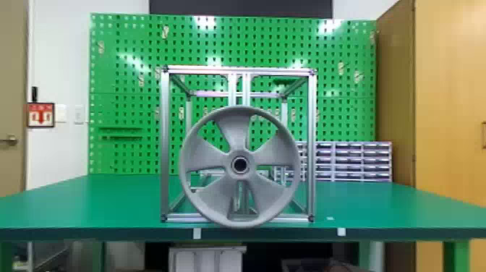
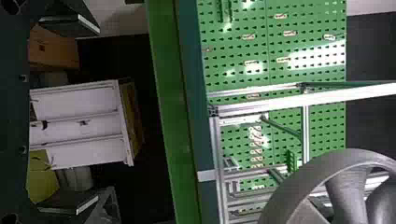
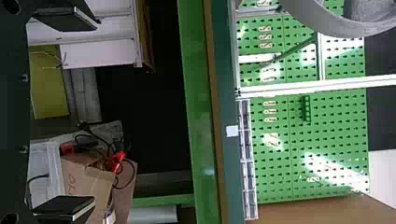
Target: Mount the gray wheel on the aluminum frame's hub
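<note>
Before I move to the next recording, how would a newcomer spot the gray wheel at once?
Start at the green table before the pegboard, then find the boxy aluminum frame standing on it. The gray wheel is upright at the frame's front, low and near its middle. Five broad spokes and a round rim set it apart from the frame's straight, shiny bars.

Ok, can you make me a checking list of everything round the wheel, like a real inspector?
Surface: green table, a tiny white scrap on it, right of the frame
Job's things: gray wheel upright at the front of the metal frame; can't tell if it's fully pushed on
Clutter: cardboard box below the table
Grippers: left gripper and right gripper open, both empty
Cables: red-and-black cables by the box
Surroundings: green pegboard and small drawers behind
</note>
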`<state>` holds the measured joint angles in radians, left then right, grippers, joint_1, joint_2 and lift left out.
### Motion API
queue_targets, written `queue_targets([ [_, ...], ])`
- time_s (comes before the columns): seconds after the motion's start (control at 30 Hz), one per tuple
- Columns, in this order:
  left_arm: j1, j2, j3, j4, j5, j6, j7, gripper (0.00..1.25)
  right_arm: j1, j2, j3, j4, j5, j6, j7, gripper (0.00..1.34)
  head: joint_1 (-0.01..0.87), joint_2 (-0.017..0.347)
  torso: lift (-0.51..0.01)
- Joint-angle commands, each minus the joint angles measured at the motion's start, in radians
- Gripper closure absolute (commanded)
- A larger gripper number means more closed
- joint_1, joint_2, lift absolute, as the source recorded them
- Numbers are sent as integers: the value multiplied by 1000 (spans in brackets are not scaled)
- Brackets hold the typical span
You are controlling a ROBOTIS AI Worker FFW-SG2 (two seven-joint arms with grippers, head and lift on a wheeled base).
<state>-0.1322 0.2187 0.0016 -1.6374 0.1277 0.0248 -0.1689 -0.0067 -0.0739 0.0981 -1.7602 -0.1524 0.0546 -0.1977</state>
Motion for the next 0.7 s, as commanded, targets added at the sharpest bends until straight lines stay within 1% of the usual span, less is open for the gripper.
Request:
queue_targets([
  [0.0,32,-18,17,18,-3,-19,0,58,11,5,-3,31,7,-25,4,-2,-5,6,-499],
  [0.1,49,-32,23,24,-26,-20,0,58,27,14,-12,53,27,-50,4,-2,-5,6,-499],
  [0.27,60,-39,29,27,-29,-22,0,59,43,23,-21,61,25,-58,6,-2,-5,6,-499],
  [0.53,46,-39,37,31,-23,-23,-1,62,40,17,-14,67,27,-59,6,-2,-5,6,-499],
  [0.67,36,-39,29,41,-19,-26,-6,84,34,16,-8,67,33,-59,7,-2,-5,6,-499],
])
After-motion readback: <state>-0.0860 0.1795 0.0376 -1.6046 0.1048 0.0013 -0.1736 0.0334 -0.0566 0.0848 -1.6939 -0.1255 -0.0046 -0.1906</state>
